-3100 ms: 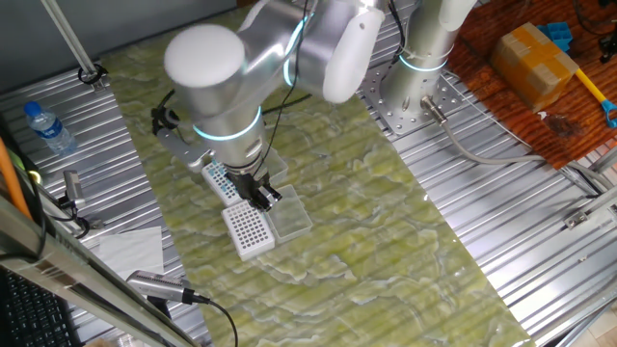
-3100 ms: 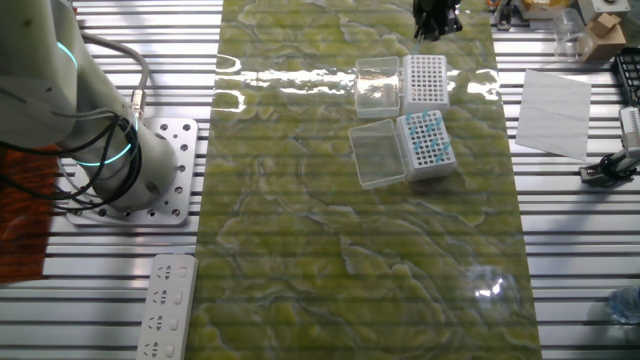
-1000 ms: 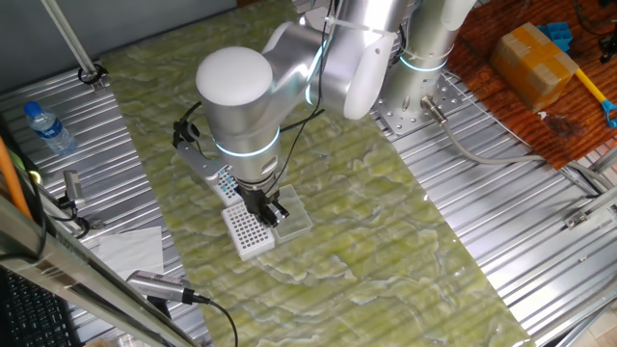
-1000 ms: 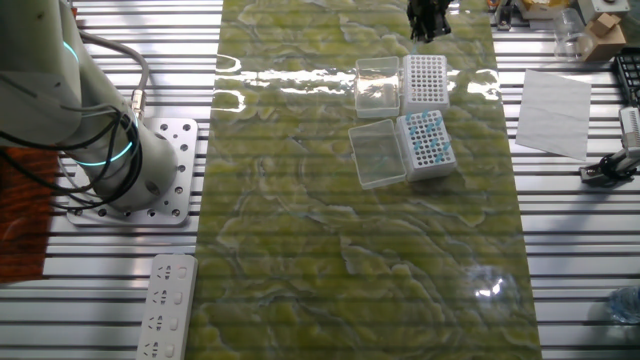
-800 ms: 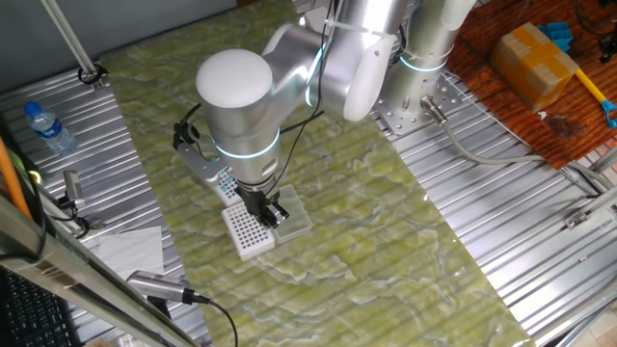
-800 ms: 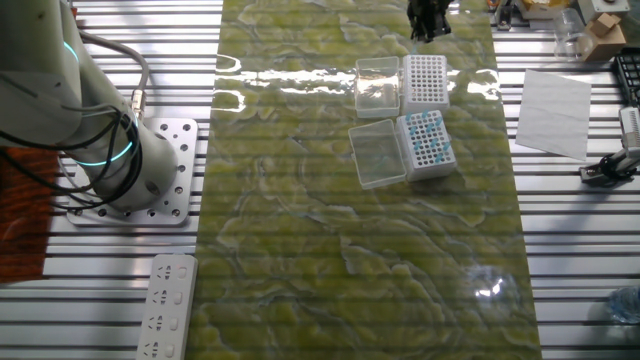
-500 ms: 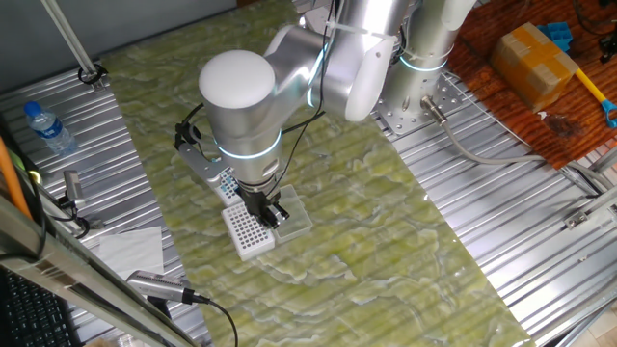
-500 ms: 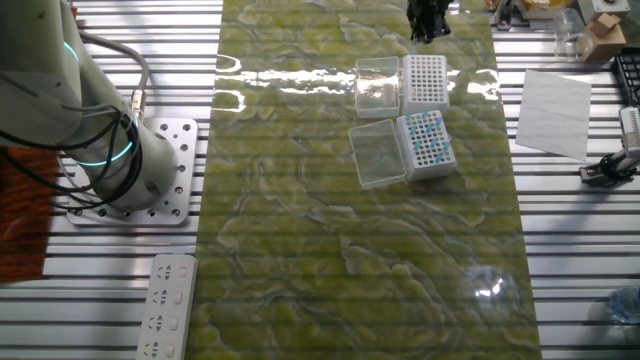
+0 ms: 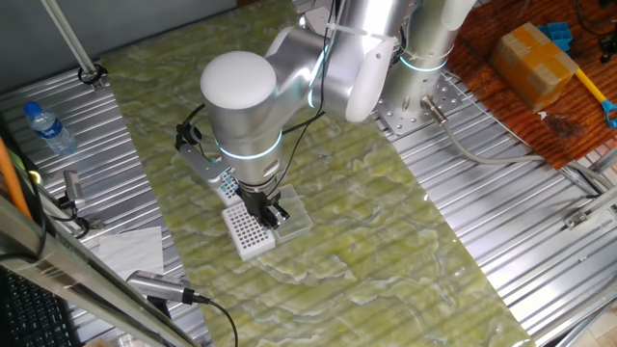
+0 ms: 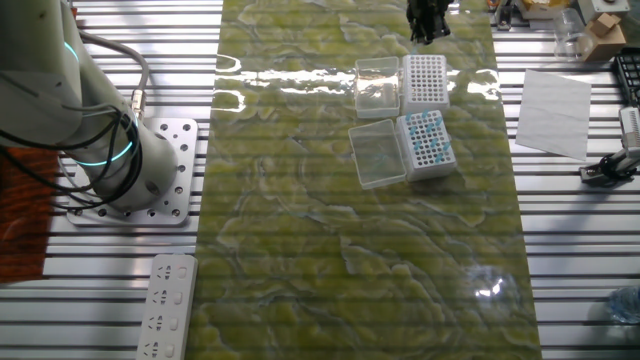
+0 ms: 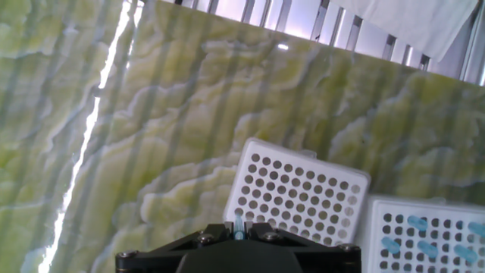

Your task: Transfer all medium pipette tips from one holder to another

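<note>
My gripper [image 11: 239, 227] is shut on one light-blue pipette tip [image 11: 239, 221], held point down above the near edge of the empty white holder [image 11: 295, 193], whose grid holes are all dark and bare. The source holder [image 11: 432, 235] lies to its right with several blue-topped medium pipette tips [image 11: 418, 224] still in it. In one fixed view the gripper [image 9: 262, 207] hangs over the empty holder [image 9: 246, 229], and the arm partly hides the source holder [image 9: 224, 181]. In the other fixed view the gripper [image 10: 428, 18] sits at the top edge, beyond the empty holder [image 10: 424, 80] and the source holder [image 10: 425, 143].
Two clear open lids [image 10: 376, 85] [image 10: 377, 155] lie beside the holders on the green mat [image 10: 350, 250]. A white paper sheet [image 10: 553, 110] lies on the slatted table to the side. A water bottle [image 9: 48, 127] stands at the table's edge.
Since three seconds ago the arm has shifted slightly and come lower over the empty holder. In the last second it has barely moved.
</note>
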Controlling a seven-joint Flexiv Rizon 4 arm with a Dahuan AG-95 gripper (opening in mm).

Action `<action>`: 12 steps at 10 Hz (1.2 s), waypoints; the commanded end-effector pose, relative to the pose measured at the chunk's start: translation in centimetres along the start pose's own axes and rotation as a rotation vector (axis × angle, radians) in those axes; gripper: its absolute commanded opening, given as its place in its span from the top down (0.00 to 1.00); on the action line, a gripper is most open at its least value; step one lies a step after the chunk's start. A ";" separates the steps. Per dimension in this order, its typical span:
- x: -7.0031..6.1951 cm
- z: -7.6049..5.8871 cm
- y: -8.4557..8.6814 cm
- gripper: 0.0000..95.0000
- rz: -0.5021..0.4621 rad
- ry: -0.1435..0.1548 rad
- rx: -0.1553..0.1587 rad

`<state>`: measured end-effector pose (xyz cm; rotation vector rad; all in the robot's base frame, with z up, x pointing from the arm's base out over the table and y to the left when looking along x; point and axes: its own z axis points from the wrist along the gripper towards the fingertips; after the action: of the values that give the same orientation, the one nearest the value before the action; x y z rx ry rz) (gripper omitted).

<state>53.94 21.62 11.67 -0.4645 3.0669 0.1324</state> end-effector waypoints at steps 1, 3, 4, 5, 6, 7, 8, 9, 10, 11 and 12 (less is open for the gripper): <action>0.0 0.1 -0.1 0.60 -0.047 -0.003 0.012; 0.1 0.1 -0.1 0.60 -0.064 -0.001 0.019; 0.2 0.0 -0.2 0.60 -0.097 0.003 0.028; 0.8 -0.3 -1.1 0.60 -0.141 0.014 0.041; 2.0 -0.6 -2.8 0.60 -0.207 0.016 0.040; 2.9 -0.9 -4.1 0.60 -0.248 0.017 0.040; 2.9 -0.9 -4.1 0.60 -0.248 0.017 0.040; 4.2 -1.4 -5.8 0.60 -0.282 0.025 0.040; 5.4 -1.7 -7.6 0.60 -0.316 0.030 0.041; 5.8 -1.7 -8.4 0.60 -0.331 0.031 0.043; 6.4 -1.4 -9.6 0.60 -0.343 0.031 0.042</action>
<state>50.76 10.93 12.12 -0.9709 2.9588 0.0506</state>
